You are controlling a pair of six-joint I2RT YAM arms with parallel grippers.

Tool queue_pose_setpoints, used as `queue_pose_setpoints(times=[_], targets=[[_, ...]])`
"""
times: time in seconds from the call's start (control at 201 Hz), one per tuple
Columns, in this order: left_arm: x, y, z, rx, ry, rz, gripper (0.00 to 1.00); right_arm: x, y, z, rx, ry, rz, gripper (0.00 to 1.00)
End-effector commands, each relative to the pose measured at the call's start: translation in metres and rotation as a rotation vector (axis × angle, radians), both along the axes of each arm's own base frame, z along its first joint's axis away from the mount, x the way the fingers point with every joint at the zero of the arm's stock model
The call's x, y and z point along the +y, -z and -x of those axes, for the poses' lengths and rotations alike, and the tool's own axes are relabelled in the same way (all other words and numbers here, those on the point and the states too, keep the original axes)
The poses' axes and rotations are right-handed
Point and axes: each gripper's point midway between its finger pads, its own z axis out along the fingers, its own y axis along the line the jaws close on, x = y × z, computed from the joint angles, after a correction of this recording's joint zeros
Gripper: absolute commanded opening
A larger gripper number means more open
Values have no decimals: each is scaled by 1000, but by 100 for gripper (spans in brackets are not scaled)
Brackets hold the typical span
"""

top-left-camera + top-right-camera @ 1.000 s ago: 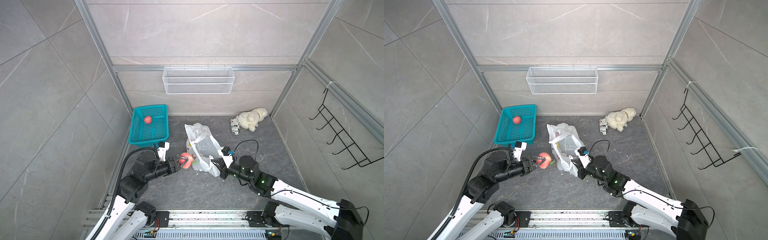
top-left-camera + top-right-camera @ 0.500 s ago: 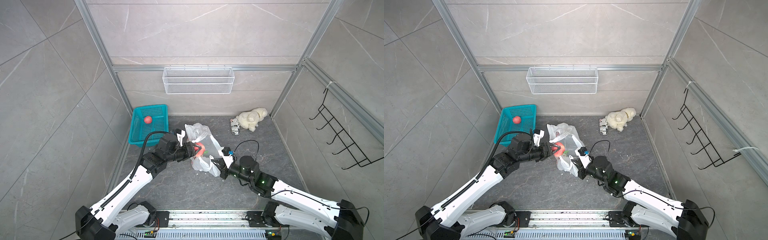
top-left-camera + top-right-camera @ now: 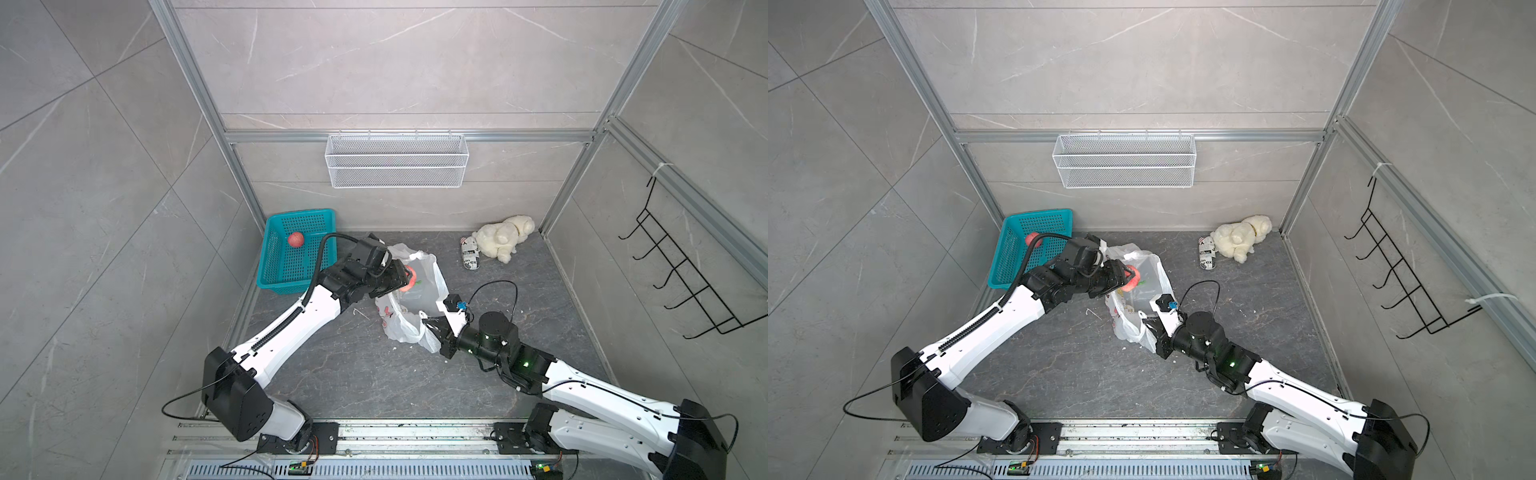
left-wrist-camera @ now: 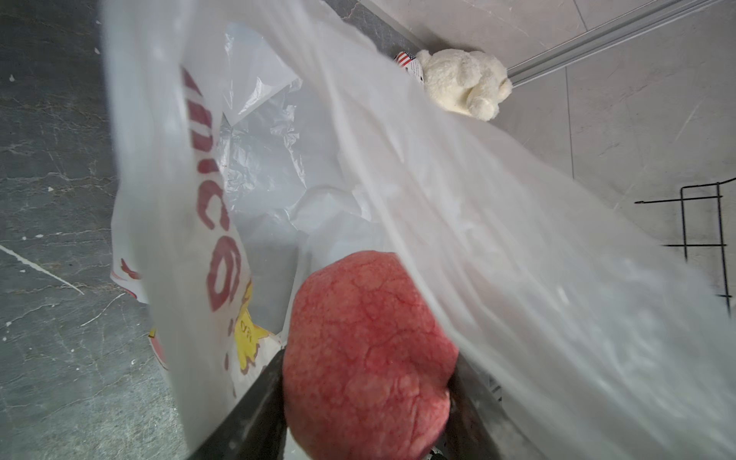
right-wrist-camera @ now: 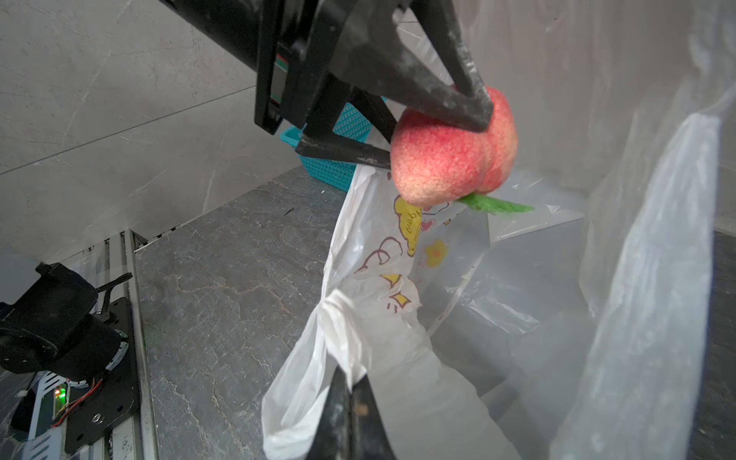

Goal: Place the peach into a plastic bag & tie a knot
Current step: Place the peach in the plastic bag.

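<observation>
The left gripper [image 5: 430,137] is about half open, its two black fingers clamped on either side of a peach [image 5: 454,155]. A green leaf sticks out from the underside of the fruit. It hangs at the open mouth of the plastic bag [image 3: 399,328]. In the left wrist view the bag's printed wall is on one side of it and the plain wall on the other, and it does not rest on the bag's bottom.

The right gripper [image 5: 348,382] is closed tight on a gathered strip of the bag's handle, which bunches into a twist just above its tips and holds that side of the mouth up.

I count two arms, one bag and two peaches. The second peach [image 3: 296,240] lies alone in the teal basket [image 3: 286,282]. There is also one cream plush toy [image 3: 503,237] with one small can [image 3: 470,254] just beside it, one wire shelf [image 3: 397,166] on the back wall and one black hook rack [image 3: 681,282] on the right wall.

The basket leans into the back left corner, near the left arm's wrist. The toy and can sit in the back right corner, well apart from the bag. The widest stretch of dark floor [image 3: 353,374] lies between the bag and the front rail, flanked by the two arms.
</observation>
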Motion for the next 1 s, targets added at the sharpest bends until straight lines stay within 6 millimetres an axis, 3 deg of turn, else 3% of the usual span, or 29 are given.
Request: queue_pose_setpoints(times=[0.0,0.239,0.433,0.562,0.652,0.836,0.99], targets=[[5,-9,2,-34,10,-64,52,1,-4,3,-21,-11,-4,0],[9,-12,8,-43,22,-77,77,0,-4,2,-20,-4,-3,0],[14,-17,19,-47,46,-71,83,0,-2,0,-18,3,0,0],[14,-30,36,-82,132,-47,88,-2,-1,-2,-17,18,4,0],[16,-44,62,-143,293,-69,94,-5,-2,-4,-16,42,2,0],[84,-23,96,-116,325,-393,94,-8,-3,-6,-13,62,-3,0],[153,-33,100,-215,37,-505,95,-8,-2,-7,-13,68,1,0]])
